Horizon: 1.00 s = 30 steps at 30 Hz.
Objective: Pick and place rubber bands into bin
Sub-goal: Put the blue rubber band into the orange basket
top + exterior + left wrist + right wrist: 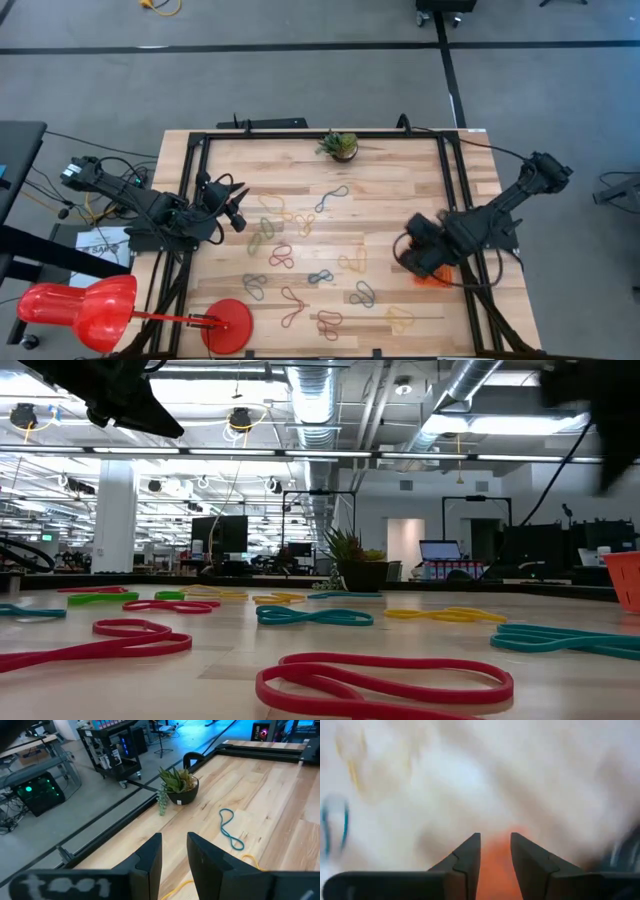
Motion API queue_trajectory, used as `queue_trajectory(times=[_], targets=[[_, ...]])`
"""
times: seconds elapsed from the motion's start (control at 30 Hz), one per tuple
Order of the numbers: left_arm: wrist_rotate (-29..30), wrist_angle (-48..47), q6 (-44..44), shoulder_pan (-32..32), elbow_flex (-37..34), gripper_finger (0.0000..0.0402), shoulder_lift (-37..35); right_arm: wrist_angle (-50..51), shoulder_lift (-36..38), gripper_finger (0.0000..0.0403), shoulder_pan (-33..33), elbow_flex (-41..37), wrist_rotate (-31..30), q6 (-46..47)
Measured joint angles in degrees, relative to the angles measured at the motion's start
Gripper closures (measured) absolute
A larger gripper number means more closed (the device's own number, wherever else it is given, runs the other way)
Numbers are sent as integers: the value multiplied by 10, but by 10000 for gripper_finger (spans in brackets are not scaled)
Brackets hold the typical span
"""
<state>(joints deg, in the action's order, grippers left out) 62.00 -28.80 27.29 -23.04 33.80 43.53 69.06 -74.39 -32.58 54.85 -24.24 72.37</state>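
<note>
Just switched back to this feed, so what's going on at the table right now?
The right gripper is down over the orange bin at the table's right side, its fingers parted a little, with nothing visible between them. The left gripper hangs empty and slightly open near the left edge, pointing toward the potted plant. Many rubber bands still lie scattered across the wooden table, so most of the clearing is left to do.

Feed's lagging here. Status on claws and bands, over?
Right claw open over the bin. Left claw open, empty, idle at the table's left side. Many bands remain on the table. Nothing blocking.
</note>
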Motion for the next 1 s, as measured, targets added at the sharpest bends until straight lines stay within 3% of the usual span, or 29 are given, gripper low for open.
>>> queue_trajectory(times=[0.13, 0.27, 0.37, 0.53, 0.6, 0.7, 1.0], targets=[[-1, 0, 0, 0, 0, 320, 0, -117, 0, 304, 87, 0, -106, -149], [-1, 0, 0, 0, 0, 320, 0, -263, -4, 305, 195, -2, -113, -304], [-2, 0, 0, 0, 0, 320, 0, -366, -24, 305, 273, -18, -63, -420], [-27, -3, 0, 0, 0, 320, 1, -520, -114, 305, 381, -29, 134, -590], [-47, -4, 0, 0, 0, 320, 4, -592, -165, 305, 404, -21, 181, -624], [-58, -3, 7, 0, 0, 320, 9, -627, -236, 305, 431, 1, 207, -651], [-58, -2, 14, 0, 0, 320, 26, -620, -419, 305, 465, 130, 208, -692]])
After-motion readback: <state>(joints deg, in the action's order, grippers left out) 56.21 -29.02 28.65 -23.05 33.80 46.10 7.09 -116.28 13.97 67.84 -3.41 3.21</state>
